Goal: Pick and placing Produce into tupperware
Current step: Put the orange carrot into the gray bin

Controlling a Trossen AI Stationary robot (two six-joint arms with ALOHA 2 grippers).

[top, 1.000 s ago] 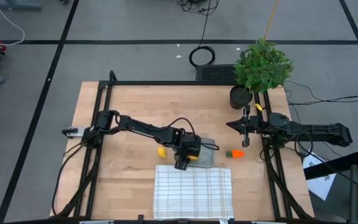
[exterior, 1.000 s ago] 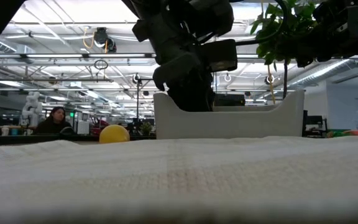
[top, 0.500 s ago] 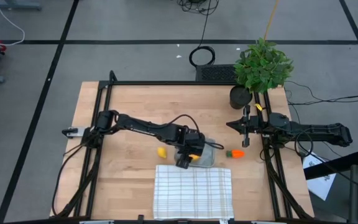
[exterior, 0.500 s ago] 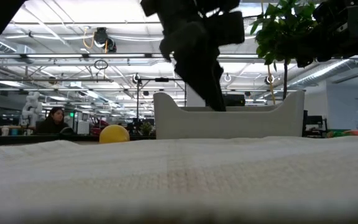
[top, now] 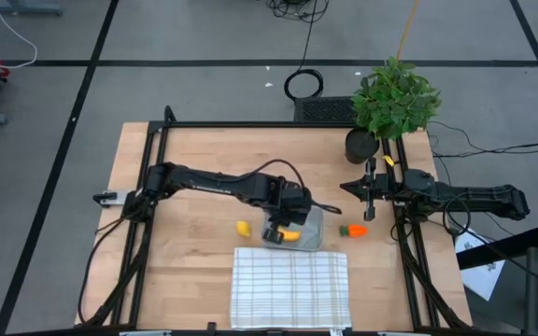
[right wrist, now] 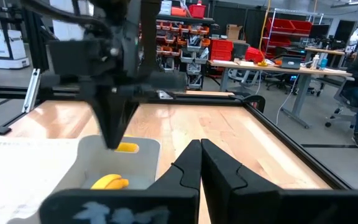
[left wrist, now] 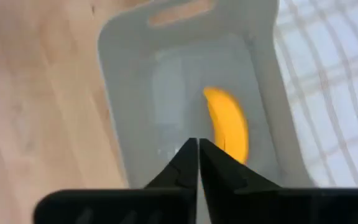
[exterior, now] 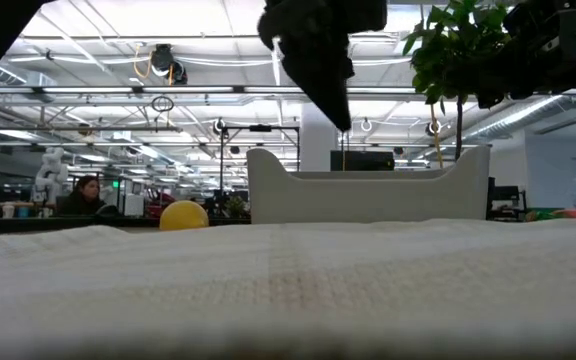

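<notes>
Above tupperware [top: 308,227] (banana [left wrist: 227,122] inside), left tool [left wrist: 198,151] hangs closed, empty.

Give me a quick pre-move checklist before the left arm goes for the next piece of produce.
1. Banana lying inside the tupperware: ok.
2. Left gripper shut and empty, raised above the tub: ok.
3. Lemon on the bare table beside the tub, unobstructed: ok.
4. Carrot on the table at the tub's other side, not yet in: not ok.
5. Right gripper shut, parked by the potted plant, out of the way: ok.
</notes>
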